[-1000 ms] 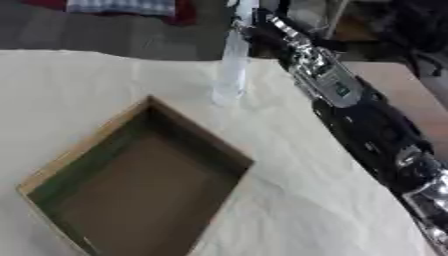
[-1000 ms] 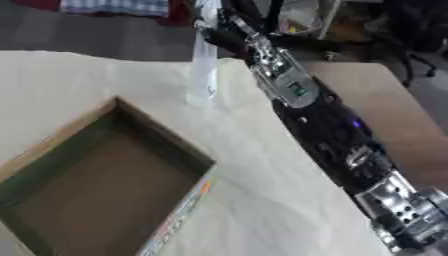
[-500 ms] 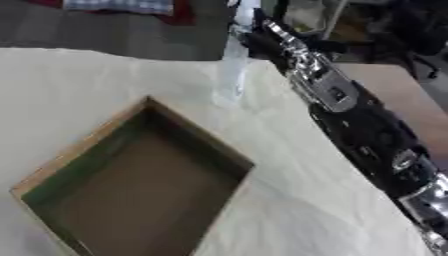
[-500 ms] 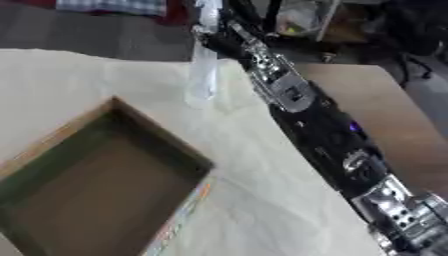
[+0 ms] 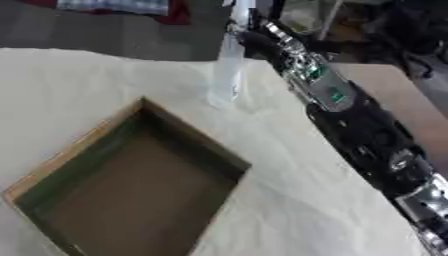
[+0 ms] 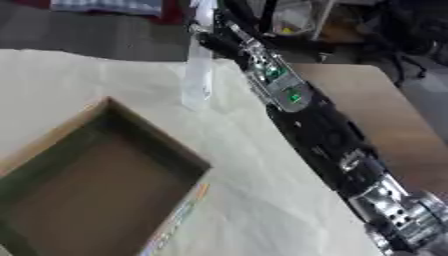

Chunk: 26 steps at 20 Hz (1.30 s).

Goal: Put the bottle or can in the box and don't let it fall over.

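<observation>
A tall clear plastic bottle (image 5: 227, 70) stands upright on the cream cloth near the table's far edge, leaning slightly. My right hand (image 5: 254, 36) is at its upper part from the right, with dark fingers curled against the bottle. The arm runs back from there to the lower right corner. An open cardboard box (image 5: 52, 172) with a brown floor lies at the lower left, its nearest corner a short way in front of the bottle's base. The box holds nothing. My left hand does not show.
A cream cloth (image 5: 289, 180) covers the table. Bare brown tabletop (image 6: 385, 115) shows at the right, beyond the arm. Past the far edge lie dark floor, a checked cloth (image 5: 114, 5) and clutter.
My right hand has shifted a little to the left, closing against the bottle's upper part. The bottle and the box stay where they were.
</observation>
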Motion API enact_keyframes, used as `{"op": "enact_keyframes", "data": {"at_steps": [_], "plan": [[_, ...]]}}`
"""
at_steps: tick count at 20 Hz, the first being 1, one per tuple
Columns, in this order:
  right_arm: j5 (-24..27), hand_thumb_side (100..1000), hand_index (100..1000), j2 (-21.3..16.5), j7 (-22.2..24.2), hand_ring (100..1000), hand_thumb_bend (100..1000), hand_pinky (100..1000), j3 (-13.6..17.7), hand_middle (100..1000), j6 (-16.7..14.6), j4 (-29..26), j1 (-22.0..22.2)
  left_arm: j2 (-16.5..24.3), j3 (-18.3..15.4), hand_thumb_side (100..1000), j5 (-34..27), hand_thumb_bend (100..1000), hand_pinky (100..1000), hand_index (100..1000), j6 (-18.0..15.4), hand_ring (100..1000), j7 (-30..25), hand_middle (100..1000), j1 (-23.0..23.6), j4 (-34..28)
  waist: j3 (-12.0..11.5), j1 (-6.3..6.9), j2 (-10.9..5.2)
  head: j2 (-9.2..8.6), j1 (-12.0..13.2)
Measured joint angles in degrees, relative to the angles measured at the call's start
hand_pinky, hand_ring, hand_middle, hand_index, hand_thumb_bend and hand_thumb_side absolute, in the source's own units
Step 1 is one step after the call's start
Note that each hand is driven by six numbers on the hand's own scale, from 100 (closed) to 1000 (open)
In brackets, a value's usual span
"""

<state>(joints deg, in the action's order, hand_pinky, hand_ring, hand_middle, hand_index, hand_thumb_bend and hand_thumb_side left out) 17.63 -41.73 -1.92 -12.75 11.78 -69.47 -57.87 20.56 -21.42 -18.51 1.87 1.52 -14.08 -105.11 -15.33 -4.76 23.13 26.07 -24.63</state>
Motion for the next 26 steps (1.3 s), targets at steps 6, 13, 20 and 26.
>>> {"op": "enact_keyframes", "data": {"at_steps": [6,13,20,26], "plan": [[0.37,525,961,-0.44,-0.2,1000,100,1000,0.02,1000,0.21,-0.01,0.36,-0.03,0.0,683,0.14,217,1000,757,-0.09,1000,-0.19,1000,0.01,0.0,-0.4,0.0,0.21,-0.05,-0.79],[0.4,525,961,-0.95,-0.5,1000,100,1000,0.11,1000,0.5,-0.01,0.46,-0.47,0.0,686,0.37,214,1000,757,-0.22,1000,-0.57,1000,0.12,0.03,-0.89,0.01,0.3,-0.05,-1.39],[0.4,526,963,-1.35,-0.81,1000,100,1000,0.38,1000,0.5,-0.01,0.97,-0.5,0.0,689,0.41,212,1000,757,-0.21,1000,-0.78,1000,0.51,0.04,-1.27,-0.04,0.3,-0.05,-2.29],[0.4,525,963,-1.63,-1.01,1000,100,1000,0.63,1000,0.5,-0.03,1.23,-0.72,0.0,691,0.57,210,1000,757,-0.27,1000,-0.86,1000,0.6,0.06,-1.59,-0.06,0.42,-0.04,-3.11]]}}
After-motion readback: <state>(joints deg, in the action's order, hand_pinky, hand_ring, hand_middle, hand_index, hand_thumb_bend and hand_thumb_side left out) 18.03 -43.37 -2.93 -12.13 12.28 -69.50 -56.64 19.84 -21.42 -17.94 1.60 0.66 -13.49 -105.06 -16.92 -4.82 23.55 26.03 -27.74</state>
